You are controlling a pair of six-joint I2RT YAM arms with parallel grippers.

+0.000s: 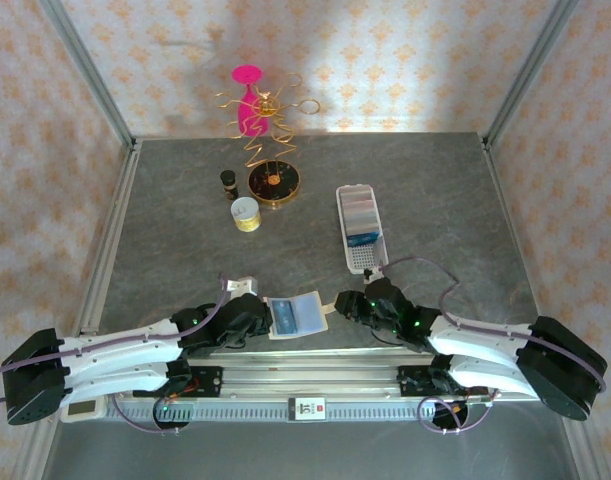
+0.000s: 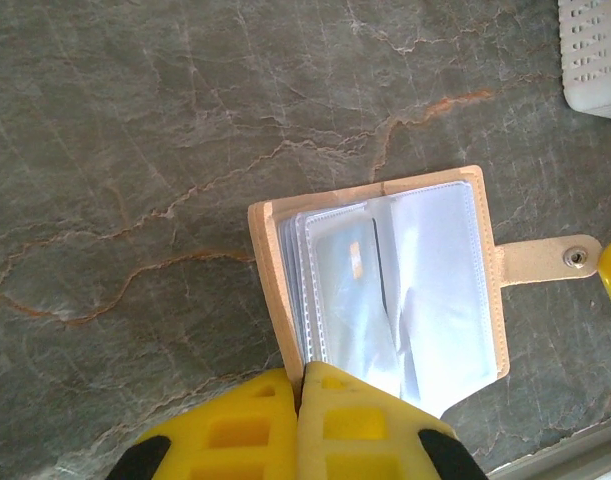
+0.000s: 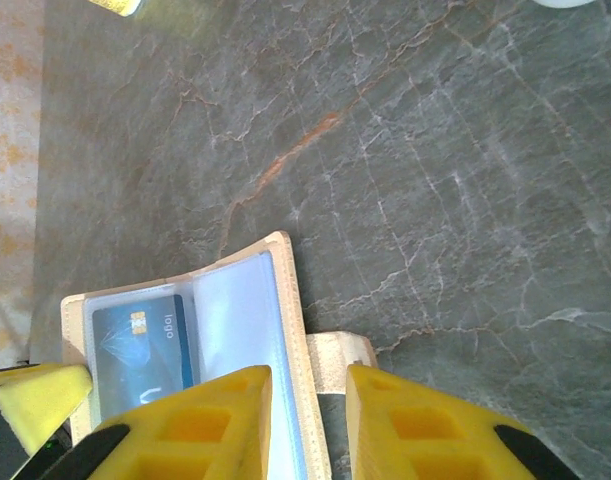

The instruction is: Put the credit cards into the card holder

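- Left gripper (image 2: pixel 300 382): fingers pressed fully together, clenched on the near edge of the open wallet (image 2: pixel 385 290).
- Right gripper (image 3: pixel 307 378): jaws partly open with a clear gap. They straddle the wallet's tab-side edge, and no grasp is evident.
- One blue card (image 3: pixel 145 345) sits in a clear wallet sleeve, at 9 o'clock from the right gripper.
- Holder (image 1: pixel 363 258): it lies on the table (image 1: pixel 185 220) at 1 o'clock from the wallet, apart from both grippers.
- More cards (image 1: pixel 361 215) lie in the holder's far half.
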